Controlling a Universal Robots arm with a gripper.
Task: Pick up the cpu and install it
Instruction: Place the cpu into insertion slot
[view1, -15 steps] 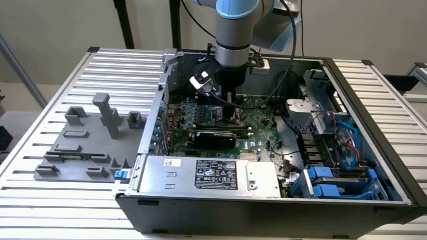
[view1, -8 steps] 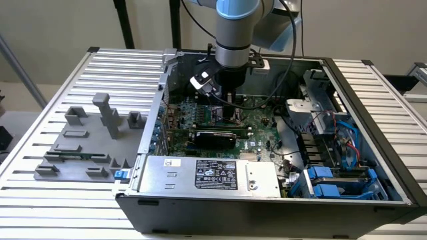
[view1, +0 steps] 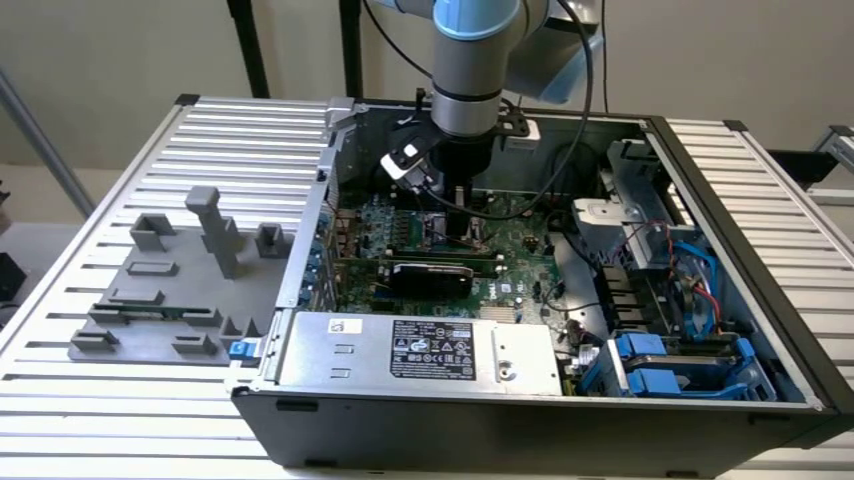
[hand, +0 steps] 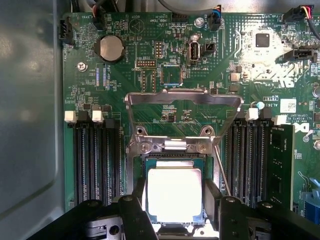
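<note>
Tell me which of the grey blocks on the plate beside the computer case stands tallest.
The slim grey post near the middle of the plate: it rises well above the squat blocks around it.

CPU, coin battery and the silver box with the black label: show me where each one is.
cpu (hand: 174, 195), wrist view, middle of its pale metal top.
coin battery (hand: 109, 48), wrist view, centre of the round cell.
silver box (view1: 334, 360), exterior view, bare metal of its top face.
</note>
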